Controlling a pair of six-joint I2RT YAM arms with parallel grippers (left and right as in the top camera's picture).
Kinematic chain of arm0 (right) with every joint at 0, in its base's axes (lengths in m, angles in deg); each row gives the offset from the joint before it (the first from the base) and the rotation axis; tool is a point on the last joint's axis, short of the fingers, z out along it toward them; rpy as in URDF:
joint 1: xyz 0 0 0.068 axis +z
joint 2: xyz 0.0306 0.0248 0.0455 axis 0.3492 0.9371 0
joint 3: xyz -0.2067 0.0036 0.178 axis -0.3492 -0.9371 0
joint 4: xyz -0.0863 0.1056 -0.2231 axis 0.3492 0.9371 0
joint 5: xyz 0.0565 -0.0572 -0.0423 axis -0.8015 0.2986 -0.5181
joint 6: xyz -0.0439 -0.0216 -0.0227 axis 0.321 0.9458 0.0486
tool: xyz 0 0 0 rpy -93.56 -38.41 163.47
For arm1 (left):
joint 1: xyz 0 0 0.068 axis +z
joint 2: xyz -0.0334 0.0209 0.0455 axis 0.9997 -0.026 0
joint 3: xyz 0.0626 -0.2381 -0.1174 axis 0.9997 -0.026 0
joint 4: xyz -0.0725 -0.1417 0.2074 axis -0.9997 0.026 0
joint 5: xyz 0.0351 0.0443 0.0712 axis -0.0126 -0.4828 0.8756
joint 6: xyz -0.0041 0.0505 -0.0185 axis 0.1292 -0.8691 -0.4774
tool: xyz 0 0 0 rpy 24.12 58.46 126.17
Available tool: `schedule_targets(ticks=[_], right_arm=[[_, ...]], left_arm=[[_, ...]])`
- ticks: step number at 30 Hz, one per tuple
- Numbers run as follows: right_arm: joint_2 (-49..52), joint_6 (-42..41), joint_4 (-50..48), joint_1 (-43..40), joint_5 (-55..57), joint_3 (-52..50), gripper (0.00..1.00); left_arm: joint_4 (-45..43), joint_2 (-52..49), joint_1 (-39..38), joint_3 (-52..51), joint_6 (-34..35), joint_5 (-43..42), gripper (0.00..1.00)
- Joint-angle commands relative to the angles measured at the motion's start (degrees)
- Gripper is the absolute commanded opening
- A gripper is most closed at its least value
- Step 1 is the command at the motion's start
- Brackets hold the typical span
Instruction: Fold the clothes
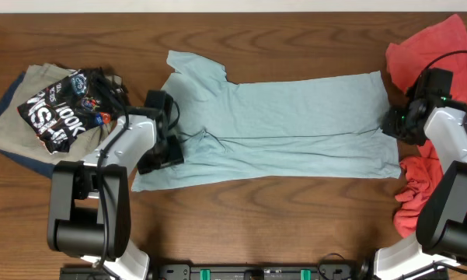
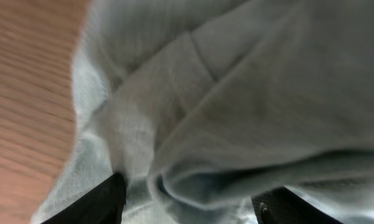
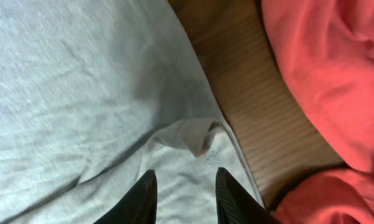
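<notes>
Closest in the left wrist view, the left fingers are two dark tips spread wide apart, with a bunched, blurred fold of the light blue T-shirt lying between them. Bare wood of the tabletop shows to the left of the cloth.

In the right wrist view, the right fingers are parted by a narrow gap and clamp nothing. They point over the T-shirt's edge, where a small corner of fabric is turned up just ahead of the tips. The coral-red shirt lies just beside that edge, across a strip of wood.

From overhead, the T-shirt is spread flat across the middle of the tabletop, sleeve end to the left, with a long crease running along its length. The left arm reaches onto its left end, the right arm onto its right edge. The coral-red shirt is heaped at the far right, partly under the right arm. At the far left, well apart from the T-shirt, sits a crumpled black tee with white lettering on a khaki garment.
</notes>
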Motion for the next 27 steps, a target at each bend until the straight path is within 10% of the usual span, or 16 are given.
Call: schedule_targets(ticks=[1, 12, 27], right_arm=[[1.1, 1.5, -1.9, -0.2, -0.8, -1.7, 0.31], [1.9, 12.3, -3.5, 2.2, -23.5, -2.6, 0.31], [2.3, 37.2, -0.2, 23.7, -20.7, -2.6, 0.40]], left_arm=[[-1.3, -0.7, 0.2, -2.5, -0.3, 0.2, 0.66], [-2.6, -0.7, 0.2, -2.9, 0.5, 0.2, 0.66], [-2.8, -0.7, 0.2, -2.9, 0.5, 0.2, 0.67]])
